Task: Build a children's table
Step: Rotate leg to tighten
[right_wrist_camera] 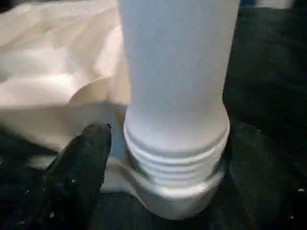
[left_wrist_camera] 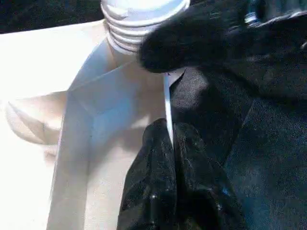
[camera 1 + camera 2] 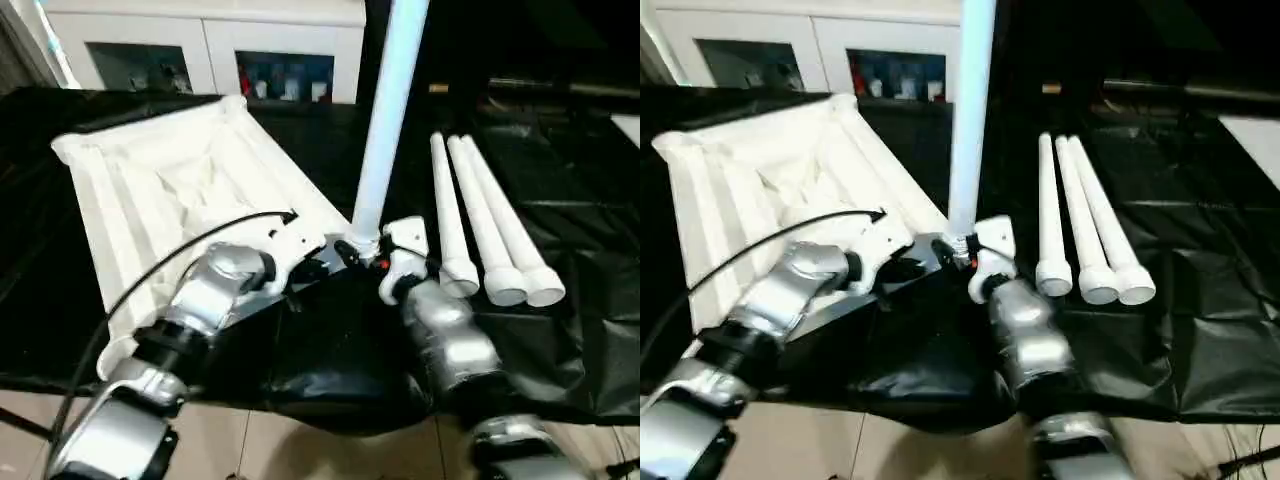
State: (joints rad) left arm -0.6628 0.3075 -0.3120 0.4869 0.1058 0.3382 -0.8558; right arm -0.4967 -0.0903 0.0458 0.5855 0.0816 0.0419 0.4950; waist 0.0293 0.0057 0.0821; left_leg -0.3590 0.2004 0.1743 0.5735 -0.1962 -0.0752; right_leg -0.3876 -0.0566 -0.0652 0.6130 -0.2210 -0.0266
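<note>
Although the upright leg [image 3: 385,120] stands in plain sight at the centre of the head view, its top is cut off by the upper edge of the frame, and its threaded foot sits at the near right corner socket of the tabletop [image 3: 170,185]; how deep the threads are in the socket cannot be seen. The tabletop lies upside down at the left of the frame on the black sheet [image 3: 560,240], with its near edge hidden behind the left forearm. Three more legs [image 3: 485,230] lie side by side at the right of the frame, close together.

The left gripper [image 2: 168,143] reaches in from the lower left, its two black fingers pressed together on the thin white rim of the tabletop just beside the socket. The right gripper [image 1: 158,158] comes up from the lower right, and its fingers stand on either side of the leg's foot. Whether they press the leg or stand free of it I cannot tell.

At the top of the frame stands a white cabinet [image 3: 200,40] with glass doors.
</note>
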